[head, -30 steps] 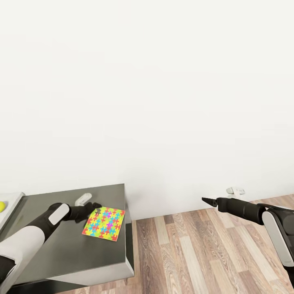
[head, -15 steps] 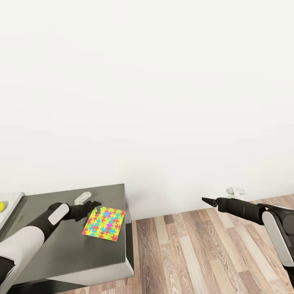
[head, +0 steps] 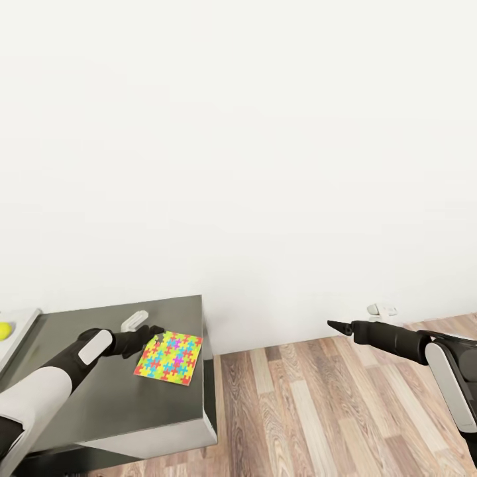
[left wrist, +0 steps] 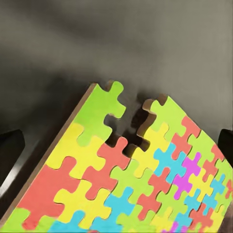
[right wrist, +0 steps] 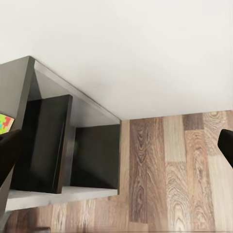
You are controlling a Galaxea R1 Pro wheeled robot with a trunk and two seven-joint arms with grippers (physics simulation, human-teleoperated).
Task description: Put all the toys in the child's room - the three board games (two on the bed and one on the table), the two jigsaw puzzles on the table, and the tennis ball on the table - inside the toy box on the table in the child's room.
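Dark cabinet top [head: 99,391]: multicolour jigsaw puzzle [head: 168,358] w/ notched edge, left jaws apart round it.

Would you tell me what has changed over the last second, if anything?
Very little. The dark grey cabinet, the multicoloured square jigsaw puzzle and the yellow-green ball all sit slightly higher in the head view, which points to a camera shift. The left gripper stays open at the puzzle's corner; the right gripper stays open over the floor.

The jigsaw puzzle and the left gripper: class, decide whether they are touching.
Cannot tell. In the head view the left gripper overlaps the jigsaw puzzle's corner; the left wrist view shows the fingertips flanking it, contact unclear.
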